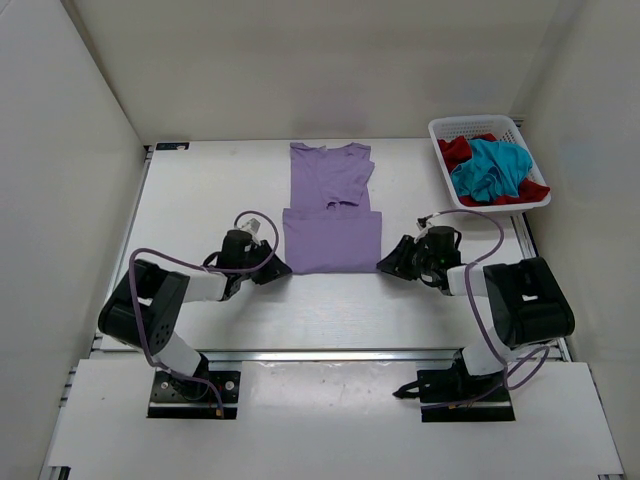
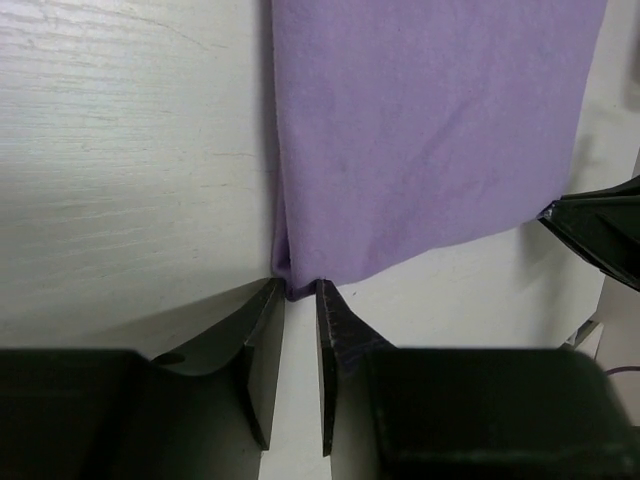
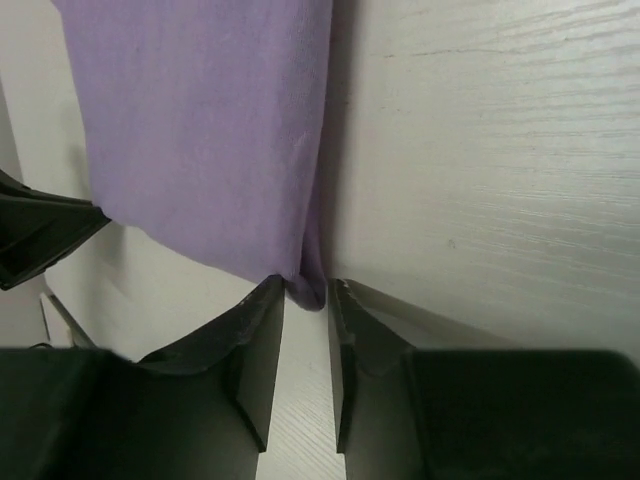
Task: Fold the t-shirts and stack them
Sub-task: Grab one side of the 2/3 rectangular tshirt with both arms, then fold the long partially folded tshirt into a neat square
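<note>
Lavender t-shirt (image 1: 331, 215) lies flat on the table (image 1: 200, 200), to the left of the white basket (image 1: 470, 123) and nearer the arms than it. It looks part-folded: the sleeves are tucked in over the body, and the half farther from the arms is a narrow panel. The nearer half is a slightly wider, smooth rectangle with a crease line between the 2. The cloth is thin, soft and nearly free of wrinkles.

The step in hand appears to be the fold of the hem toward the collar. The left gripper (image 1: 277, 268) sits at the near corner farther from the basket, the right gripper (image 1: 388, 265) at the near corner closer to it. In each wrist view the jaws stand narrowly apart with the corner right at their tips. Whether either pinches the cloth I cannot tell.

The next move calls for a sure hold on both corners, then an even lift and carry so the edge lands square.

The red t-shirt (image 1: 455, 150) and teal t-shirt (image 1: 490, 170) sit bunched inside the basket, so 1 of 3 is under way.
</note>
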`<action>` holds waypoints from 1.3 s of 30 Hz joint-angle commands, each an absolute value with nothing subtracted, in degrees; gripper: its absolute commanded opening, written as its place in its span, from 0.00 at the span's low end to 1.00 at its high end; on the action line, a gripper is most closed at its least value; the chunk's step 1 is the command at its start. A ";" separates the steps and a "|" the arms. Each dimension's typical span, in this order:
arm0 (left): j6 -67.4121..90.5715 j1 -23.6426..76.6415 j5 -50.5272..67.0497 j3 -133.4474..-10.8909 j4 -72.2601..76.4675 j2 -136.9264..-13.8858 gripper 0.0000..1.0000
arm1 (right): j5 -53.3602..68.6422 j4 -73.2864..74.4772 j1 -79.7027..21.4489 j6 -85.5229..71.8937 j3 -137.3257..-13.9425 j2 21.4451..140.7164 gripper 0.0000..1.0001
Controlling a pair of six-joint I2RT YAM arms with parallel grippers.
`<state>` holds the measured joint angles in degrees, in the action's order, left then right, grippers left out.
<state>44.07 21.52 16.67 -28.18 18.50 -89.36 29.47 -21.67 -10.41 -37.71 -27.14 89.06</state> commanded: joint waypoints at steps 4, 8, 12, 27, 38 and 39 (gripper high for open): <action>44.38 22.41 15.21 -29.53 18.54 -92.63 0.23 | 29.01 -24.87 -10.81 -37.97 -29.00 91.06 0.12; 45.26 21.98 15.56 -29.97 19.78 -93.08 0.06 | 29.36 -24.61 -11.69 -37.97 -29.09 90.97 0.00; 44.74 22.94 13.72 -28.75 18.46 -90.01 0.00 | 29.09 -23.39 -12.04 -37.09 -29.26 89.39 0.00; 45.43 28.12 15.64 -9.83 -21.31 -33.73 0.00 | 13.20 11.03 -32.85 -42.26 -12.48 45.75 0.00; 38.93 16.80 18.09 -41.55 -11.97 -61.58 0.00 | 24.24 8.72 -17.24 -29.88 -46.55 68.70 0.01; 39.54 14.70 18.89 -45.14 -9.60 -68.05 0.00 | 26.00 7.31 -15.75 -29.01 -52.06 74.73 0.00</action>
